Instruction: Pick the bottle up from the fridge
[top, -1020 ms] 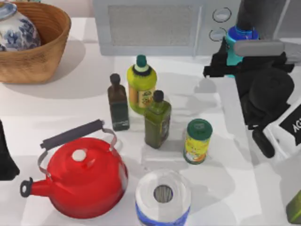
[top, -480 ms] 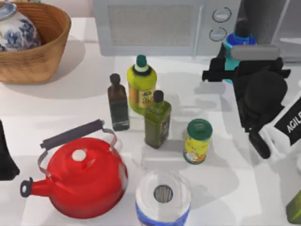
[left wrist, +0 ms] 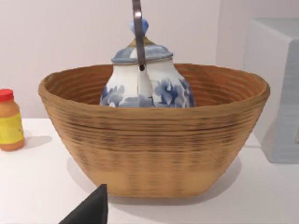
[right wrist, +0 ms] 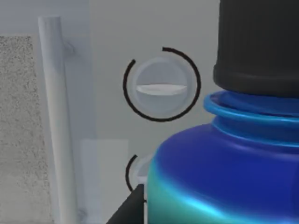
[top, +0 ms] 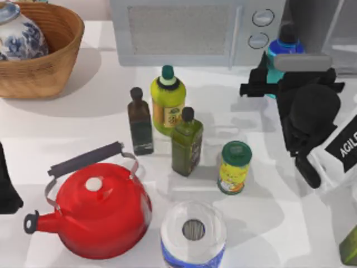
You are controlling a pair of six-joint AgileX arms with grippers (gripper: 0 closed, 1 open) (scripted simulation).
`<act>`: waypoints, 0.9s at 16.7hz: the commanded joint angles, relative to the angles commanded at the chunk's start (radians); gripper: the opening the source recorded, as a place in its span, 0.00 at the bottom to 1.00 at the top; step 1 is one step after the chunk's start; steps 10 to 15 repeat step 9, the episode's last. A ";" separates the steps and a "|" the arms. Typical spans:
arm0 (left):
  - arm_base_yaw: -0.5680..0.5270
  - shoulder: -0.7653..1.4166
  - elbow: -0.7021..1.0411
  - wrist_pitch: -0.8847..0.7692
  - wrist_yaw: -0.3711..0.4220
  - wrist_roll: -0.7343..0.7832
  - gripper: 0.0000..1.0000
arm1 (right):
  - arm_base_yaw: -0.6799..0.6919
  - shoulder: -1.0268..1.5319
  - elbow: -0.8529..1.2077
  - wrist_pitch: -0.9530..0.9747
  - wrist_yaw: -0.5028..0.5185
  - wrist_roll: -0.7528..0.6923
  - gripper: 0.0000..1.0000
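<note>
The right hand [top: 279, 70] sits at about two o'clock on the counter [top: 83, 128], its dark fingers closed around the bottle [top: 280, 50] — bright blue body, near-black cap — just in front of the fridge [top: 323, 22] and beside the microwave [top: 189, 30]. In the right wrist view the bottle [right wrist: 224, 177] looms close, with the microwave's round knob [right wrist: 161, 84] behind it.

The left arm is parked at nine o'clock, at the counter's edge; I cannot tell how its hand stands. Its wrist camera faces a wicker basket [left wrist: 154, 140] holding a blue-and-white teapot [left wrist: 145, 79] — a small orange jar [left wrist: 9, 121] stands nearby.
</note>
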 joint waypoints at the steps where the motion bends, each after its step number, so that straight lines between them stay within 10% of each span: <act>1: 0.000 0.000 0.000 0.000 0.000 0.000 1.00 | 0.000 0.000 0.000 0.000 0.000 0.000 0.83; 4: 0.000 0.000 0.000 0.000 0.000 0.000 1.00 | 0.000 0.000 0.000 0.000 0.000 0.000 1.00; 15: 0.000 0.000 0.000 0.000 0.000 0.000 1.00 | 0.000 0.000 0.000 0.000 0.000 0.000 1.00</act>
